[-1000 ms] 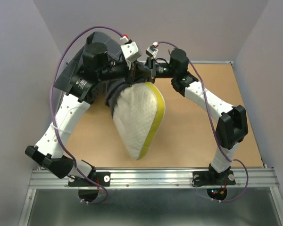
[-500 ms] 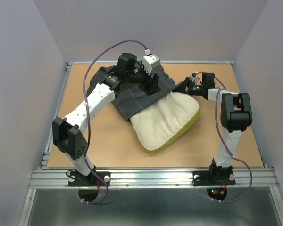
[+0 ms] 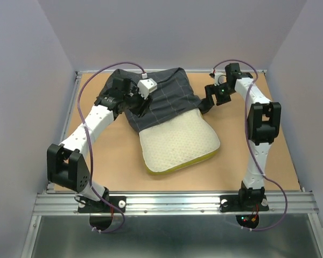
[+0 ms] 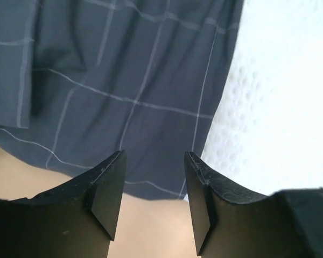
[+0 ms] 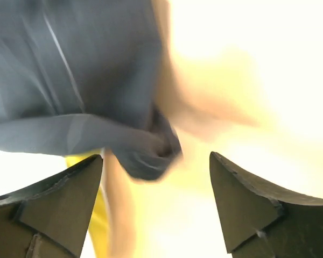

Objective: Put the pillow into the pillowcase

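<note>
Worktop (image 3: pixel 269 156) carries the pillow (image 3: pixel 177 145) mid-surface, its far part covered by the pillowcase (image 3: pixel 167 99), its near part bare. Left gripper (image 4: pixel 153 161) hangs over the pillowcase's left hem just beside the pillow, jaws parted, nothing between. Right gripper (image 5: pixel 156 158) sits off the pillowcase's right corner where cloth meets pillow, jaws wide, empty; view blurred.

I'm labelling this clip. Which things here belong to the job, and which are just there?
Job: pillow, pillowcase, left gripper, right gripper.
Just there: wooden table, metal rail at its near edge.
</note>
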Tool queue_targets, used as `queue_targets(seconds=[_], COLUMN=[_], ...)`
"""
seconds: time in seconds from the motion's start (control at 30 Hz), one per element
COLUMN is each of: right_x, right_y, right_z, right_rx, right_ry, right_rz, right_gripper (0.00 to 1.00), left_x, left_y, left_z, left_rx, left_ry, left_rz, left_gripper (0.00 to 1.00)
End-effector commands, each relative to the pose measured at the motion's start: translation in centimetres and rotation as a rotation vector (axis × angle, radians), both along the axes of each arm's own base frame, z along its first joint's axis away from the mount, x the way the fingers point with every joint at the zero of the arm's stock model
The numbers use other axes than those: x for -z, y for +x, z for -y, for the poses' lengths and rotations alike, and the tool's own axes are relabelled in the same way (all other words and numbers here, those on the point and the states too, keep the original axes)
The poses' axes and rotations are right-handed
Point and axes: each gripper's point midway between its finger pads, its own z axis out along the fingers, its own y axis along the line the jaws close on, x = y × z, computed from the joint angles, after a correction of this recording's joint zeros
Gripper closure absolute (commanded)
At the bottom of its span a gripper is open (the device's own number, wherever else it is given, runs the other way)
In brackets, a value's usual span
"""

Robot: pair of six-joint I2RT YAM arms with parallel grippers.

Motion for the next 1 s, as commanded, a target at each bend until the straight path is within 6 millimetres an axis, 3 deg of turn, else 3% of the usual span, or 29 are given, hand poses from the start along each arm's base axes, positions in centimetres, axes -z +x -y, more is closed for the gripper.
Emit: queue_targets(seconds=[0.0, 0.03, 0.07, 0.17, 0.3, 0.37, 0.43, 0.47, 0.53, 0.57, 0.6, 0.63, 0.73, 0.77, 0.8, 0.83, 0.87, 0.9, 0.93, 0.97], right_x=[-0.7, -2.6, -2.1, -2.8, -3.4, -2.9, -0.8, 0.2, 2.2, 3.2, 3.6, 4.1, 3.7, 3.1, 2.7, 2.3, 1.5, 1.0, 0.4, -0.3], right_y=[-6.0, -7.1, -8.8, -11.0, -15.7, -16.8, -18.3, -18.3, -18.6, -18.2, -17.9, -17.1, -15.4, -14.9, -14.0, -13.5, -12.4, -11.8, -11.1, -10.5], right_z=[4.6, 4.3, 3.7, 2.7, -0.2, -1.2, -2.6, -3.6, -4.3, -4.7, -4.8, -5.2, -6.2, -6.5, -6.8, -6.9, -7.0, -7.1, -7.1, -7.2], right_rx=[-0.108, -0.103, -0.111, -0.128, -0.230, -0.260, -0.300, -0.308, -0.294, -0.265, -0.246, -0.220, -0.192, -0.158, -0.147, -0.135, -0.092, -0.069, -0.046, -0.007], right_ry=[-0.172, -0.152, -0.114, -0.051, 0.130, 0.153, 0.131, 0.113, 0.108, 0.112, 0.119, 0.131, 0.176, 0.194, 0.205, 0.209, 0.215, 0.218, 0.223, 0.237], right_rz=[-0.100, -0.072, -0.115, -0.153, -0.322, -0.359, -0.419, -0.409, -0.436, -0.443, -0.453, -0.468, -0.435, -0.430, -0.396, -0.378, -0.339, -0.319, -0.295, -0.292], right_gripper=[0.11, 0.00, 0.00, 0.00, 0.00, 0.00, 0.01, 0.03, 0.10, 0.23, 0.30, 0.47, 0.79, 1.00, 1.00, 0.99, 1.00, 0.99, 1.00, 0.99], left_x=[2.8, 3.3, 4.8, 7.0, 10.1, 10.5, 11.2, 10.8, 10.7, 10.3, 10.0, 9.5, 8.4, 7.6, 7.0, 6.3, 4.6, 4.2, 3.8, 3.0], left_y=[-2.9, -3.3, -4.1, -4.5, -3.3, -2.7, -2.9, -2.9, -4.4, -5.3, -5.7, -6.8, -9.9, -10.4, -11.2, -13.2, -14.4, -14.9, -16.9, -17.2], left_z=[-2.5, -2.5, -2.7, -1.9, -1.0, -0.4, 0.5, 1.3, 2.7, 3.8, 4.1, 4.8, 6.6, 7.4, 7.9, 8.9, 10.1, 10.3, 10.7, 11.1], left_rx=[0.156, 0.178, 0.191, 0.194, 0.139, 0.119, 0.122, 0.135, 0.202, 0.242, 0.261, 0.296, 0.403, 0.434, 0.469, 0.547, 0.632, 0.656, 0.714, 0.733], left_ry=[0.224, 0.238, 0.257, 0.280, 0.320, 0.323, 0.307, 0.294, 0.264, 0.239, 0.220, 0.207, 0.156, 0.134, 0.117, 0.082, 0.033, 0.043, 0.022, 0.007], left_rz=[0.037, 0.043, 0.021, 0.000, -0.022, -0.015, -0.054, -0.051, -0.091, -0.101, -0.110, -0.121, -0.172, -0.172, -0.180, -0.213, -0.206, -0.203, -0.258, -0.260], left_gripper=[0.42, 0.40, 0.38, 0.38, 0.37, 0.41, 0.56, 0.72, 0.86, 0.94, 0.98, 1.00, 1.00, 1.00, 1.00, 1.00, 1.00, 1.00, 1.00, 1.00])
